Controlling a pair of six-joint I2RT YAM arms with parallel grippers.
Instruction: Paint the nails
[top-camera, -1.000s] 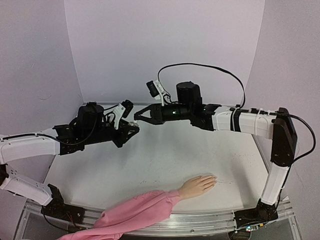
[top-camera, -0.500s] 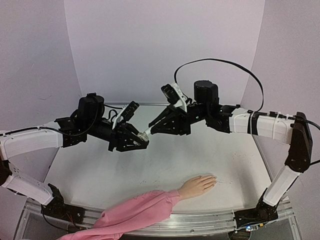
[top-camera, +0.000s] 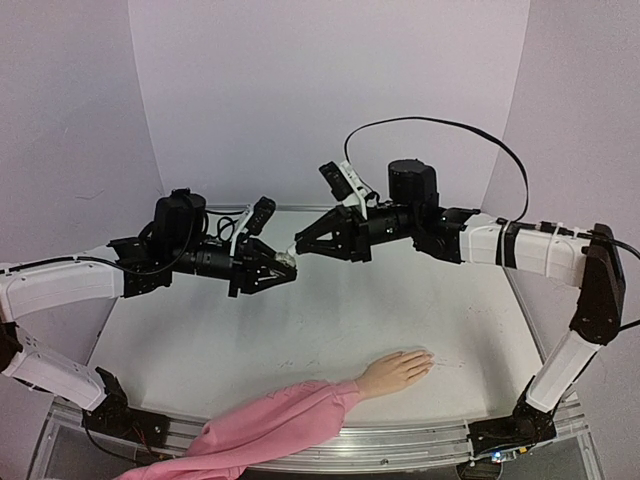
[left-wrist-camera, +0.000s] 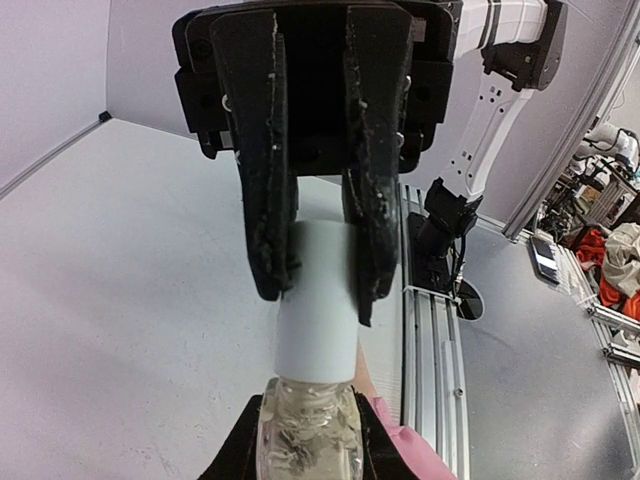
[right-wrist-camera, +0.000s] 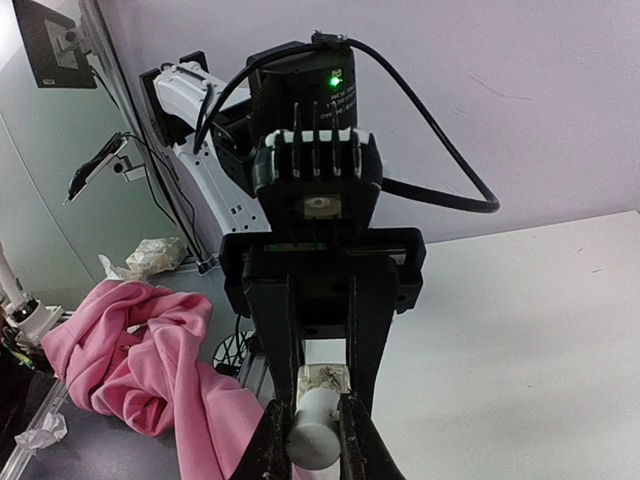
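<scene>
The tiny, probably stiff nails tip a light-looking peach mannequin hand at 5 o'clock on the white table, best steadied at its wrist, while the left gripper pinches a clear glass bottle, the right gripper its white cap.

I see the right fingers are black with small white flecks. They sit on a plain white cap above a clear, glassy bottle. The mannequin hand is peach, its sleeve pink, the surface off-white and the walls pale lilac.
</scene>
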